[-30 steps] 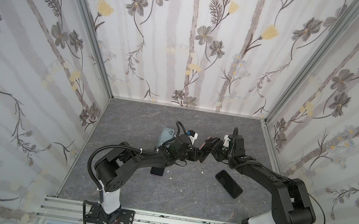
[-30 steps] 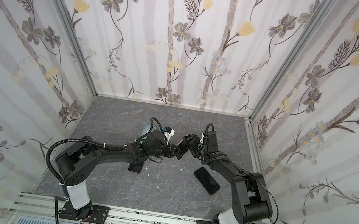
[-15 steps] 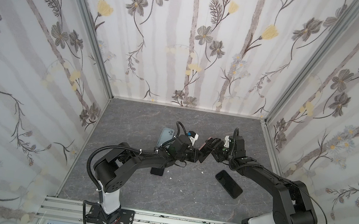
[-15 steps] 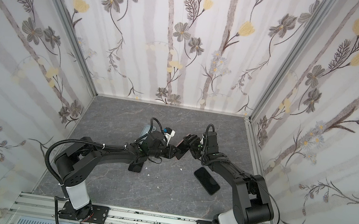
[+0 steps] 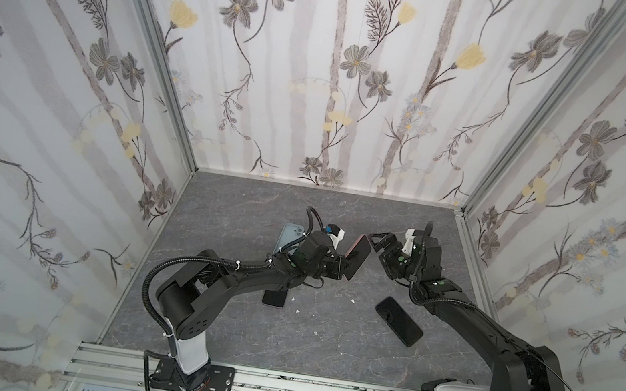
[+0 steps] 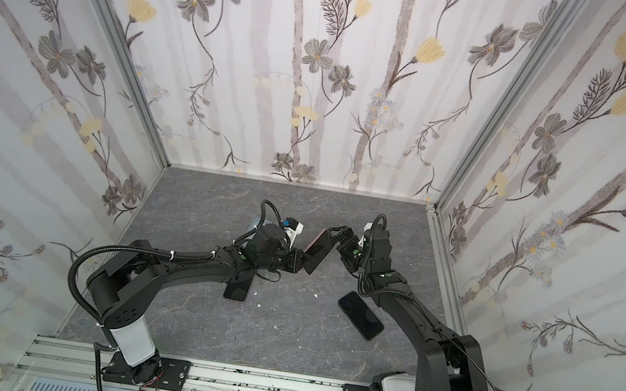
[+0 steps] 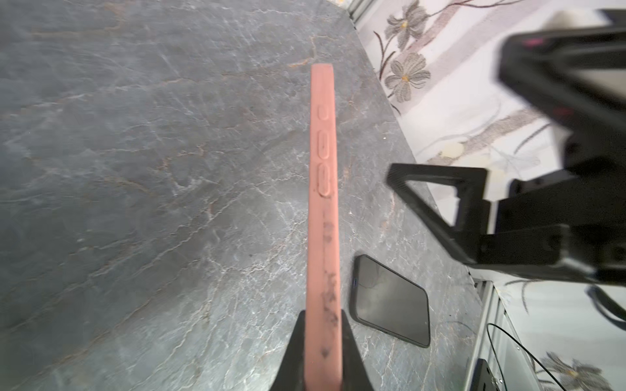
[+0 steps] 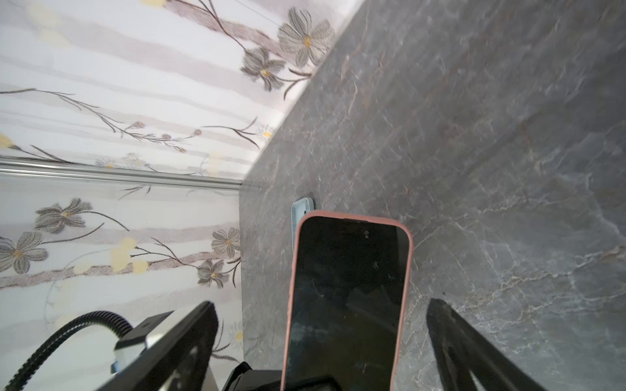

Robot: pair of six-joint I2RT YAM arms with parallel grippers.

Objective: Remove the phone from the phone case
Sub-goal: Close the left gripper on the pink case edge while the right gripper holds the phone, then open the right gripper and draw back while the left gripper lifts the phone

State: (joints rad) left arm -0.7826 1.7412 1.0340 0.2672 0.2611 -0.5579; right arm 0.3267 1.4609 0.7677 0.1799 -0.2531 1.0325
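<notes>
The phone (image 8: 349, 287), black screen up, sits in a salmon-pink phone case (image 8: 352, 216) held above the table's middle. My left gripper (image 5: 340, 268) is shut on the near end of the case (image 7: 323, 203), which shows edge-on in the left wrist view, one finger on each flat side. At the far end of the case (image 5: 355, 255) my right gripper (image 5: 376, 250) is open. In the right wrist view its fingers (image 8: 189, 338) stand either side of the phone, apart from it.
A bare black phone (image 5: 398, 320) lies on the grey table to the front right. Another dark phone (image 5: 274, 298) lies partly under my left arm. A light blue case (image 5: 290, 237) lies behind my left wrist. Flowered walls close in three sides.
My right gripper's jaws have spread wider around the phone's far end. My left gripper has closed a little tighter on the case. My right arm has drawn back to the right; my left arm has barely moved.
</notes>
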